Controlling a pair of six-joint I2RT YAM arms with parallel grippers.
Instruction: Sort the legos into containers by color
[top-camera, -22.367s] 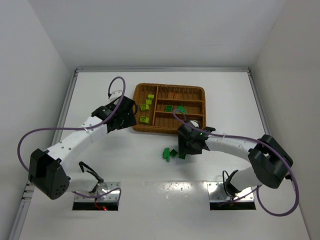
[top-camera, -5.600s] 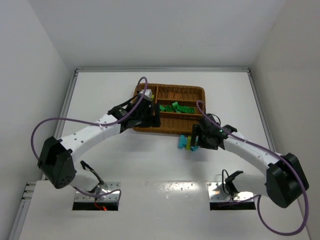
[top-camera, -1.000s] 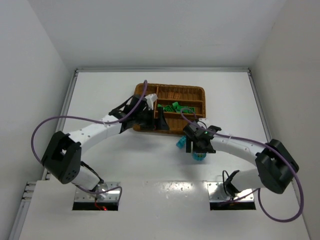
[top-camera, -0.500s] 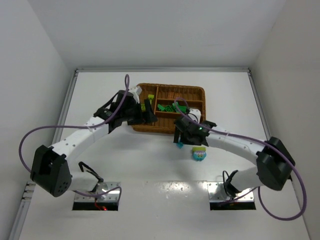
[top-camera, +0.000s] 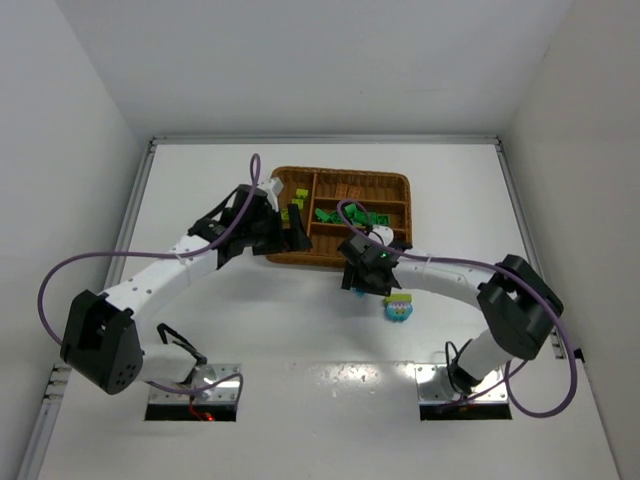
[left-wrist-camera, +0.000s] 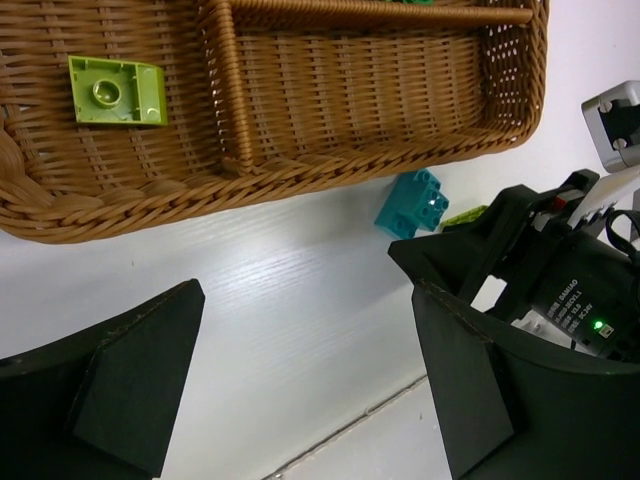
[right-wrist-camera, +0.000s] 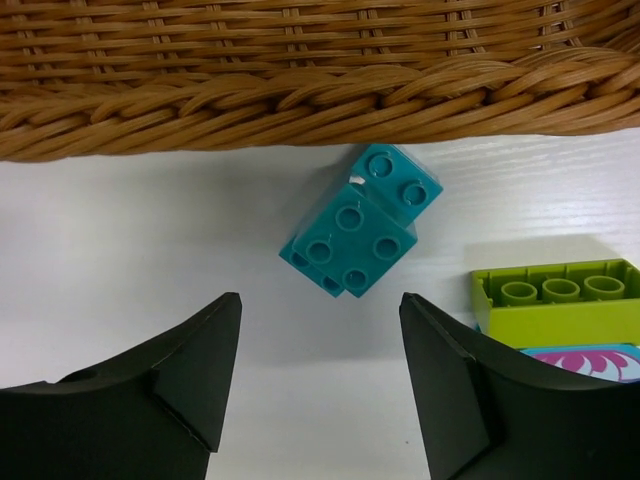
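The brown wicker tray holds lime bricks in its wide left section, dark green bricks in a middle narrow one and orange-brown bricks in the far one. My right gripper is open and empty, just short of a cyan-blue brick that lies on the table against the tray's near wall. My right gripper has one finger on either side of it. My left gripper is open and empty above the tray's near left edge. A lime brick lies in the wide section.
A lime brick sits stacked on a blue patterned brick on the table, right of the cyan brick. In the left wrist view the cyan brick lies by the tray wall, with the right arm's wrist close beside it.
My right gripper let go of the lime-and-blue stack, which now rests on the table, and moved left over the cyan brick. My left gripper drew back left from the tray's middle to its near left edge.
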